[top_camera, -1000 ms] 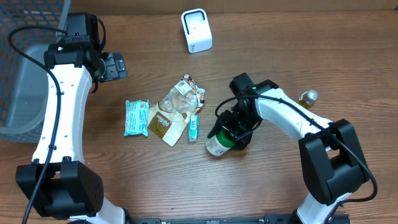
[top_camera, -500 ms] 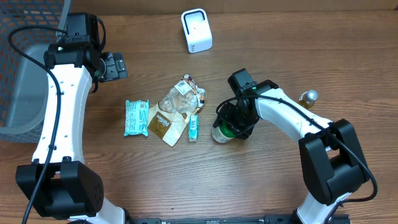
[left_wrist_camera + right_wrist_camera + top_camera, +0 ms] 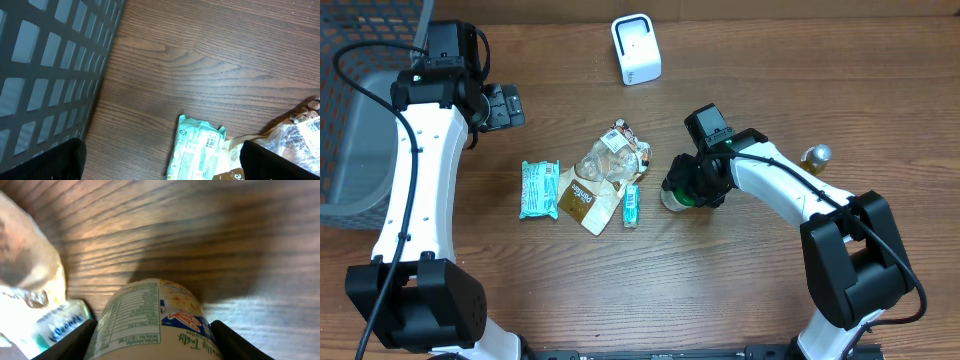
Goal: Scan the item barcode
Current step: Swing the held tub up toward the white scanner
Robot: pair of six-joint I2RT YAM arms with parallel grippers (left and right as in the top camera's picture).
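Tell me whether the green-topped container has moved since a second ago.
Yes. The container, held in the right pincer, has shifted up the overhead view, toward the white scanner.

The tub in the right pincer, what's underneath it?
The tub, gripped by the right pincer, has wooden table with its shadow beyond it; the spot directly beneath is hidden by the tub itself.

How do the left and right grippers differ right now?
The left gripper stands wide open and empty; the right gripper is closed on the labelled container. The left gripper sits by the grey basket; the right gripper is mid-table beside the snack packets. Both are two-finger grippers on white arms.
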